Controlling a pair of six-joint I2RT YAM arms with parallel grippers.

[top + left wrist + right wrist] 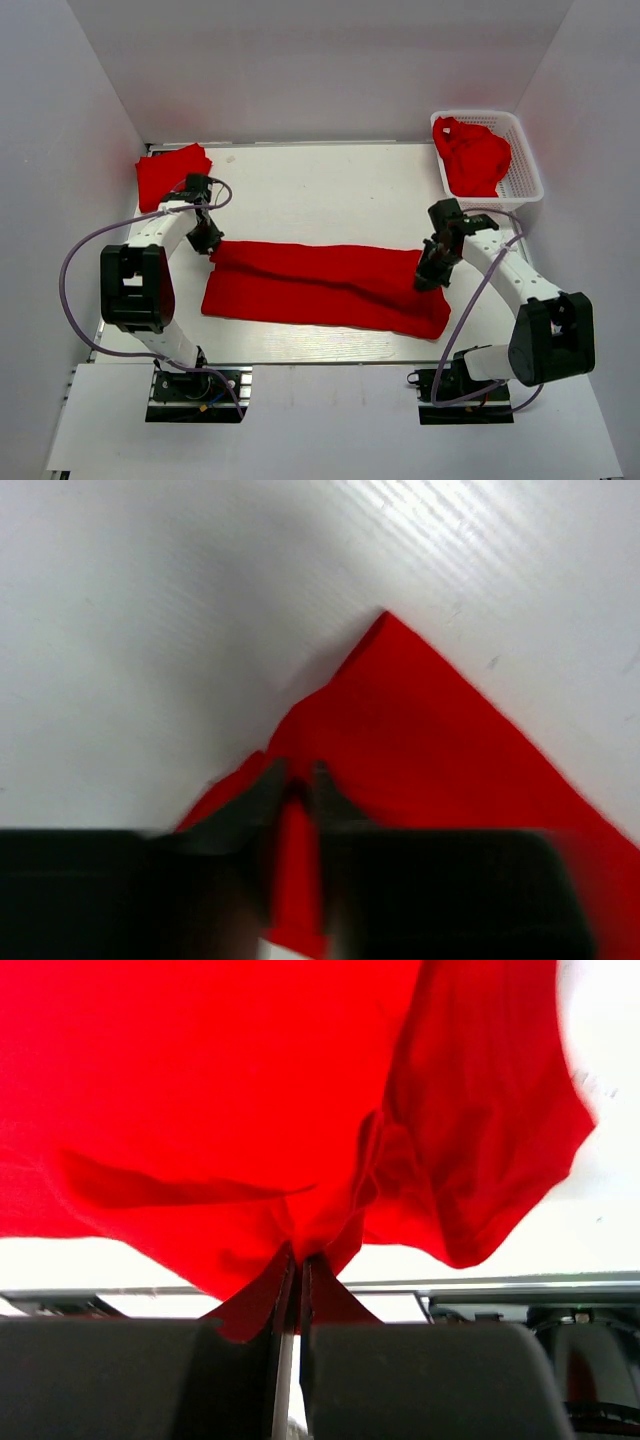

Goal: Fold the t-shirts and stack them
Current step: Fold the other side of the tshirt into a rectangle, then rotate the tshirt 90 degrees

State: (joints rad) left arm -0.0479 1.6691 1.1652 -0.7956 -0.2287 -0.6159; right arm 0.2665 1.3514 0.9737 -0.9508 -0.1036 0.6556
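A red t-shirt (pixel 320 285) lies folded lengthwise into a long strip across the middle of the table. My left gripper (pixel 208 240) is slightly open and opening at its far left corner; in the left wrist view (pixel 296 780) red cloth (pixel 430 730) shows between the parted fingers. My right gripper (pixel 432 270) is shut on the shirt's right end; in the right wrist view (pixel 298 1260) the cloth (pixel 250 1110) hangs bunched from the closed jaws. A folded red t-shirt (pixel 172 172) lies at the far left. Another crumpled red t-shirt (pixel 472 155) fills the basket.
A white lattice basket (pixel 524 165) stands at the far right corner. White walls close in the table on the left, back and right. The table's near edge (pixel 320 362) runs just in front of the spread shirt.
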